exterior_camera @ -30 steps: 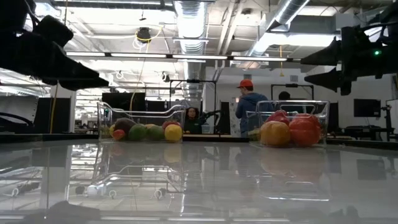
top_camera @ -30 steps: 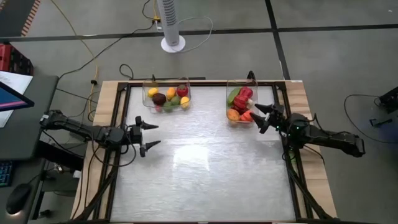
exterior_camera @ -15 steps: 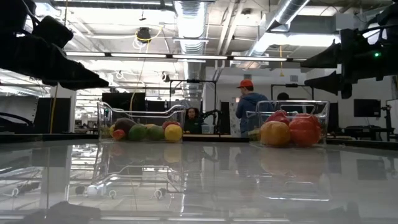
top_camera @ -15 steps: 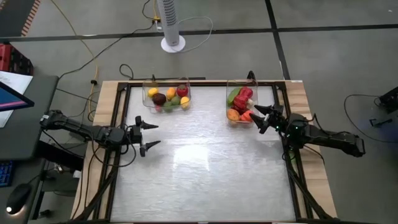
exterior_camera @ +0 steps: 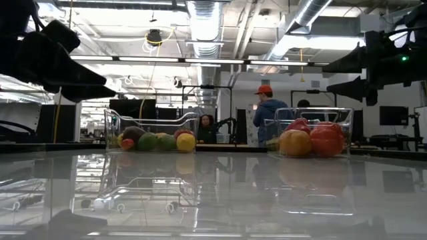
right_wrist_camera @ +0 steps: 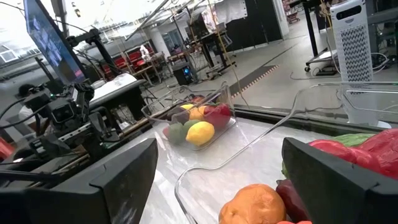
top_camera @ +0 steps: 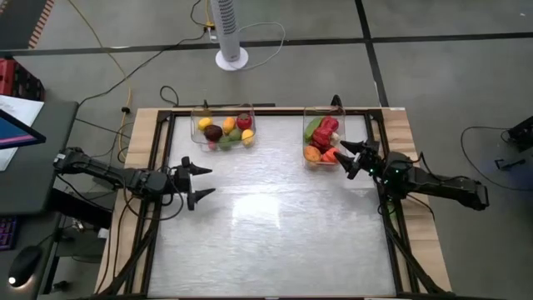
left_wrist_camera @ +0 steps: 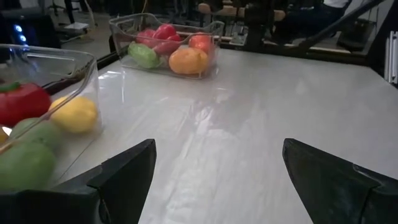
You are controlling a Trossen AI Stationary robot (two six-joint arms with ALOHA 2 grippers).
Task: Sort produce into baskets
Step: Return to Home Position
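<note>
Two clear bins stand at the table's far side. The left bin (top_camera: 223, 131) holds yellow, dark purple, red, orange and green produce (top_camera: 214, 132). The right bin (top_camera: 321, 142) holds red, green and orange produce (top_camera: 313, 153). My left gripper (top_camera: 200, 181) is open and empty over the table's left side, well near of the left bin. My right gripper (top_camera: 351, 158) is open and empty, above the table just right of the right bin's near corner. Both bins show in the low view, the left bin (exterior_camera: 152, 131) and the right bin (exterior_camera: 308, 133), resting on their bases.
The white table top (top_camera: 275, 225) lies bare between the arms and toward the near edge. A dark frame (top_camera: 166, 117) runs along the table's sides. A white fan (top_camera: 231, 29) stands on the floor beyond the far edge. People (exterior_camera: 267, 113) show in the room behind.
</note>
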